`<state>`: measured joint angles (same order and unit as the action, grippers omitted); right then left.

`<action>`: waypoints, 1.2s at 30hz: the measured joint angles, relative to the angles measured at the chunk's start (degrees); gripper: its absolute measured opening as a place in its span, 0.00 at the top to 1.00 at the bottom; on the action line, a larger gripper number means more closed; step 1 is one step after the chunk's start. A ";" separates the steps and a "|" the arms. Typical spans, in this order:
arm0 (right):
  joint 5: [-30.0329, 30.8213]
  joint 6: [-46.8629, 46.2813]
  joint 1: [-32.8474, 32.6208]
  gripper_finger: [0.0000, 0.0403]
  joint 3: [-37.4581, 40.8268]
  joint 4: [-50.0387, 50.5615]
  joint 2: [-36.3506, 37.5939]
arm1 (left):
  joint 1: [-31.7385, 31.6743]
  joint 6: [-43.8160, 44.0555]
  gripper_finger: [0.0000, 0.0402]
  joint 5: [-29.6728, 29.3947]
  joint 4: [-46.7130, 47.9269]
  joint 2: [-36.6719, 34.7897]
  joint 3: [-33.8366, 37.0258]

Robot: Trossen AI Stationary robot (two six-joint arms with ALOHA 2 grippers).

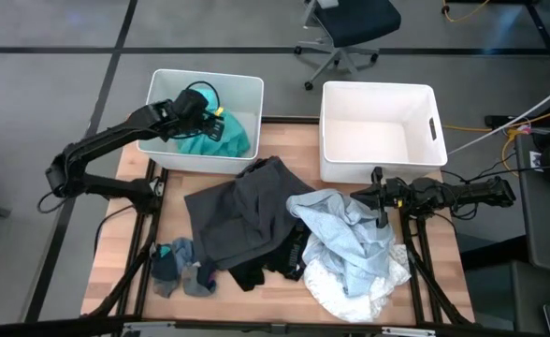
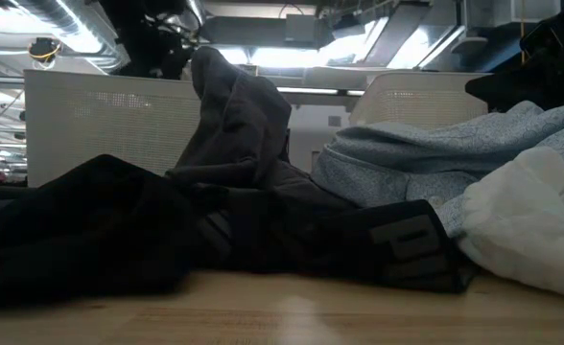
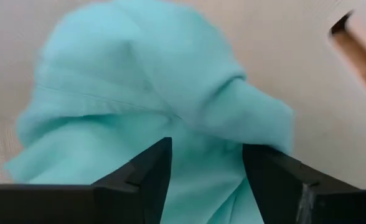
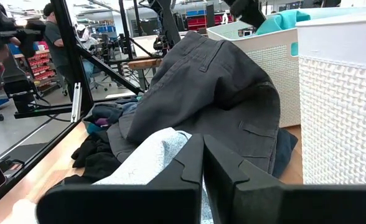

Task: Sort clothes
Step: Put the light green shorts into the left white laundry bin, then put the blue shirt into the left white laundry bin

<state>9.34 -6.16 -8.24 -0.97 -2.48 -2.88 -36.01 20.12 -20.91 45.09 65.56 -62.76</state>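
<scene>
A teal garment (image 1: 214, 140) lies bunched in the white left bin (image 1: 163, 84). My left gripper (image 1: 217, 122) hangs open just over it, and a teal fold (image 3: 158, 106) shows between and beyond its fingers. On the table lie a dark grey garment (image 1: 242, 211), a black one (image 1: 266, 267), a pale blue one (image 1: 350, 243), a white one (image 1: 350, 290) and grey-blue socks (image 1: 177, 262). My right gripper (image 1: 381, 220) is shut at the right edge of the pale blue garment (image 4: 149, 158). My left gripper stands open with teal cloth (image 3: 201, 180) in the gap between its fingers; I cannot tell whether the fingers touch it. My right gripper is shut right at the pale blue garment; I cannot tell whether it touches the cloth.
The white right bin (image 1: 378, 86) stands at the far right with nothing in it. The dark grey garment rises in a hump (image 2: 239, 125) mid-table. Bare wood shows along the table's left side (image 1: 130, 225). A person stands in the room beyond the table (image 4: 55, 37).
</scene>
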 joint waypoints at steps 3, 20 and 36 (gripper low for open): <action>0.00 0.01 -0.01 0.97 0.00 0.00 0.00 | 0.91 0.04 0.54 -0.02 -2.81 -2.57 0.00; 0.00 0.01 -0.01 0.97 0.00 0.01 0.00 | 9.95 2.05 0.54 17.50 -23.45 -8.17 -0.02; 0.02 0.03 0.00 0.97 0.00 0.02 0.00 | 31.27 -9.58 0.54 18.79 -45.27 3.53 -0.02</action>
<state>9.37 -6.13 -8.25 -0.97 -2.46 -2.87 -4.73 10.54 -2.12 -0.17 69.09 -62.78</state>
